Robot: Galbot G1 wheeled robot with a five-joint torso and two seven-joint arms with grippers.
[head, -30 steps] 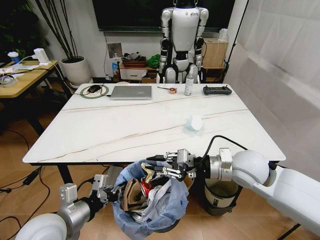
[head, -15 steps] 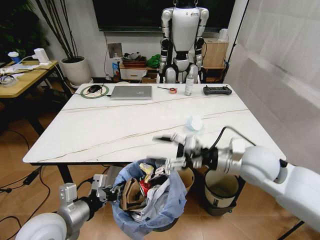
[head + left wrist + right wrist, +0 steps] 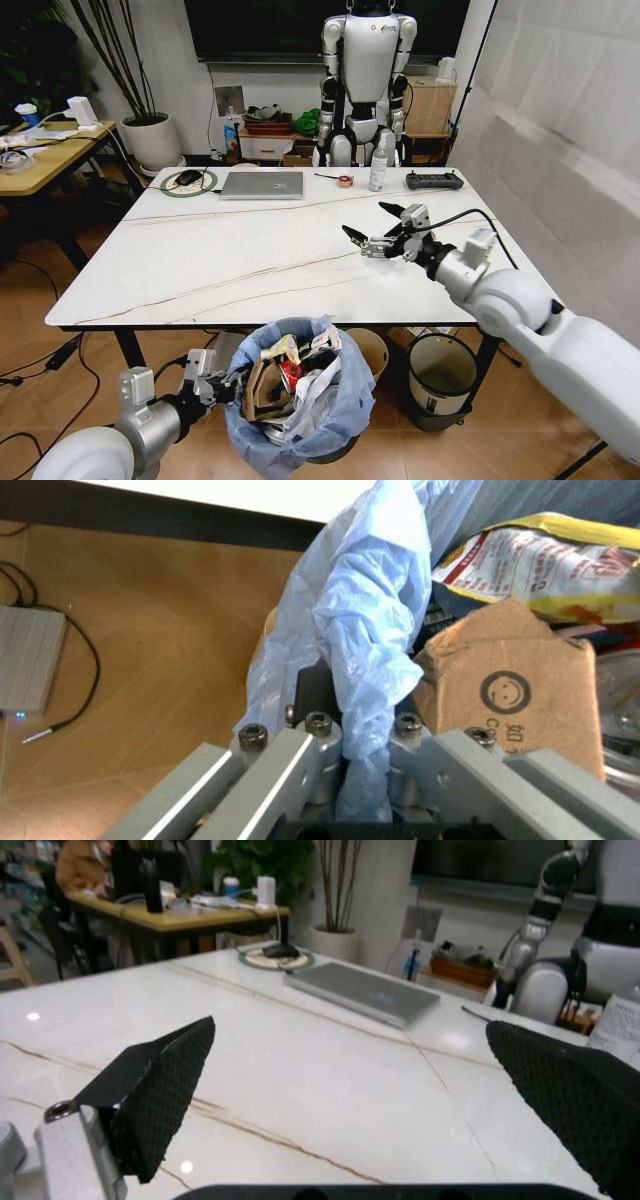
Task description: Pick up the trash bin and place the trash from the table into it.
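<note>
Above the table [image 3: 220, 260], right gripper [image 3: 375, 226] jaws spread, left gripper [image 3: 365, 739] pinching trash bin [image 3: 345, 410] liner (fingertips hidden)

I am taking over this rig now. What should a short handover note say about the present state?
Left tool: shut on the bag rim of the trash bin, below the front edge of the table.
Right tool: open, empty, over the table's right half.
Done: trash is piled in the bin.
Left: I cannot tell whether any litter lies behind the right tool; check there.
</note>
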